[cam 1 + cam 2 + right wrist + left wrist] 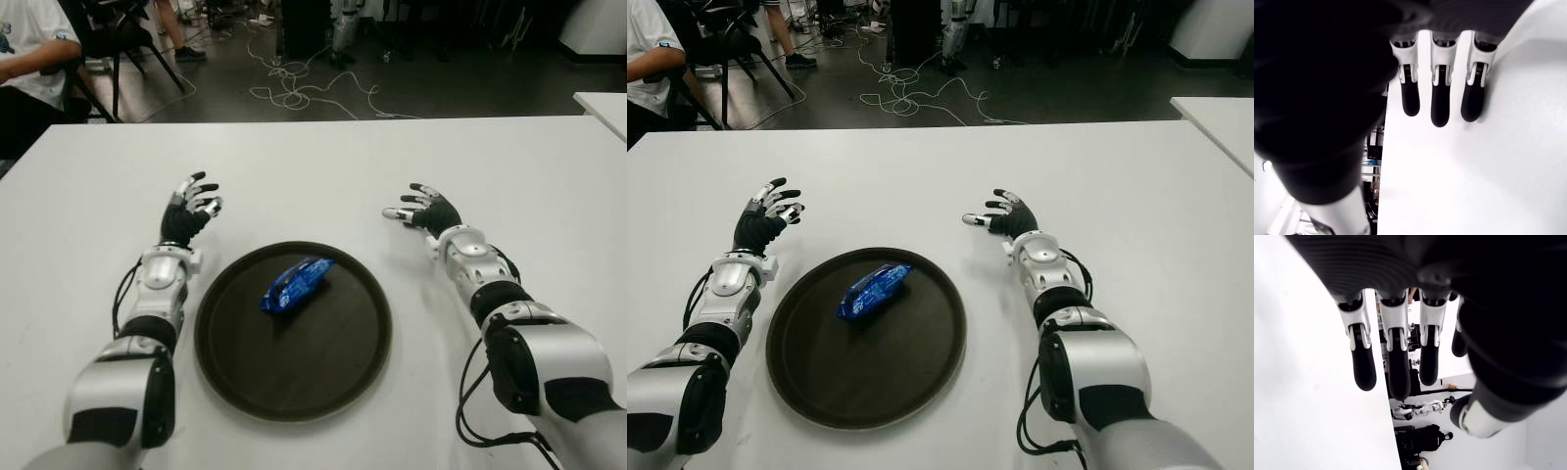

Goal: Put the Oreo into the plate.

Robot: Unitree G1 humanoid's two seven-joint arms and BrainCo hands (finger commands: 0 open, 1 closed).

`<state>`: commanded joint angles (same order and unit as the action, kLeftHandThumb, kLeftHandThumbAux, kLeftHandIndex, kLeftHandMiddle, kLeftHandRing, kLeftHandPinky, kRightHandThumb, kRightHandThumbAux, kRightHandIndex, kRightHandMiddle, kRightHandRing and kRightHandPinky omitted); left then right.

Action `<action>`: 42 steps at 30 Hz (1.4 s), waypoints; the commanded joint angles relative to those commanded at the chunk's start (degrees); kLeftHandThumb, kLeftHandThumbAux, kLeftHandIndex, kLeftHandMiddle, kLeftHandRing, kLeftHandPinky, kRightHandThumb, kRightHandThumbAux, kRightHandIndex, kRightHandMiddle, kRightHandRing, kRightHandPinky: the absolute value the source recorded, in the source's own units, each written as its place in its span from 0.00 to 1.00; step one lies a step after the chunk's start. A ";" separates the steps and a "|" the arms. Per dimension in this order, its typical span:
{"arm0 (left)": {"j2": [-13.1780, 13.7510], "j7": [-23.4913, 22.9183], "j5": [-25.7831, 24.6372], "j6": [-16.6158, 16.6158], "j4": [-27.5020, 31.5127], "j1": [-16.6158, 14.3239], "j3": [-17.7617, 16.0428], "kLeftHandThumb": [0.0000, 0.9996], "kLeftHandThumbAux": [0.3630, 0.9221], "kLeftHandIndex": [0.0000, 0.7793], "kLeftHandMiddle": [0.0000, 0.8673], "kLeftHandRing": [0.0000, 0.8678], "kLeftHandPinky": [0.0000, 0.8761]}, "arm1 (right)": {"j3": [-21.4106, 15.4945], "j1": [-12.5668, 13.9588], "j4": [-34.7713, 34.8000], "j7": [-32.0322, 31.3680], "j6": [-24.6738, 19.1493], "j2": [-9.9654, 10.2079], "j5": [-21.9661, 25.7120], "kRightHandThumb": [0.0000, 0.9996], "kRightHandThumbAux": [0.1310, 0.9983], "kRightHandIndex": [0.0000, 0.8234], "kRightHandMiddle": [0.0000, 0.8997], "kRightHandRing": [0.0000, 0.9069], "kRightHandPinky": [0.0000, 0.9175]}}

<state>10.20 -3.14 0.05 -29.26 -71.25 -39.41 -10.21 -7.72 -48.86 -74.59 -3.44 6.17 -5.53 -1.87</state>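
— Lying inside the plate (364, 367), toward its far rim, the Oreo (297, 282) is seen, its long axis slanting toward the table's far right corner.

— And the hands?

— Left hand (191, 208) and right hand (423, 210) are shown flanking the plate, fingers spread, nothing held; the left is slightly nearer.

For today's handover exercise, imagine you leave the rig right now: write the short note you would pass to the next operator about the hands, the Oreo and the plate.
Left hand: fingers spread, holding nothing, over the white table on the left of the plate.
Right hand: open and holding nothing too, on the right of the plate.
The blue foil Oreo packet lies inside the round dark brown plate, in its far half.
Done: the Oreo is in the plate and released.
Left: as far as the views show, nothing on the placing itself.
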 joint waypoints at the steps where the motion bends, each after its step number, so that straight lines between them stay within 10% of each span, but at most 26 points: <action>1: 0.01 -0.04 -0.02 -0.05 0.00 0.01 -0.01 0.32 0.74 0.19 0.30 0.35 0.38 | 0.00 -0.01 0.00 0.04 -0.02 0.02 0.01 0.00 0.90 0.18 0.24 0.27 0.34; 42: -0.31 0.91 -0.37 0.59 -0.56 -0.27 -0.44 0.34 0.67 0.20 0.30 0.35 0.36 | 1.42 0.19 -0.26 0.54 0.42 -0.40 -1.43 0.00 0.87 0.18 0.25 0.27 0.32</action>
<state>9.89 -2.23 -0.32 -28.68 -71.81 -39.68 -10.65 -6.30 -48.66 -74.85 -2.91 6.59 -5.93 -3.30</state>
